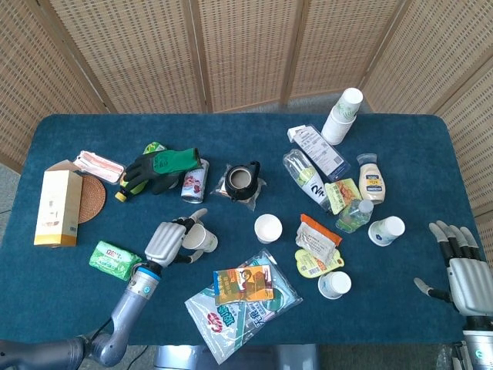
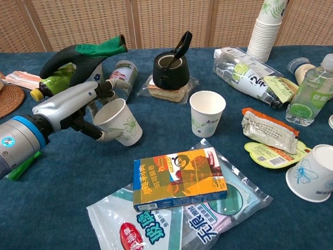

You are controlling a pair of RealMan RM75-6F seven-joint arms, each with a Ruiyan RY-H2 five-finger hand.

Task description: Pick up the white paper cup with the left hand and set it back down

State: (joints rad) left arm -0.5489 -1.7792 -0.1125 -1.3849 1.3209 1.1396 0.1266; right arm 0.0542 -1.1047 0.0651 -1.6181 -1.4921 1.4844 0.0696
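My left hand (image 1: 169, 241) grips a white paper cup (image 1: 202, 238) with a faint leaf print, left of the table's middle. In the chest view the cup (image 2: 119, 123) is on the blue cloth and tilted, its mouth turned up and to the left, with the fingers (image 2: 106, 86) of the left hand (image 2: 73, 108) wrapped round it. My right hand (image 1: 462, 267) hovers at the table's right front edge, fingers spread, holding nothing.
A second upright paper cup (image 2: 207, 112) stands just right of the held one. A snack box (image 2: 179, 178) on plastic packets lies in front. A black teapot (image 2: 170, 69), a can (image 2: 120, 77) and a green-cuffed glove (image 2: 83, 54) lie behind. Bottles, pouches and more cups crowd the right half.
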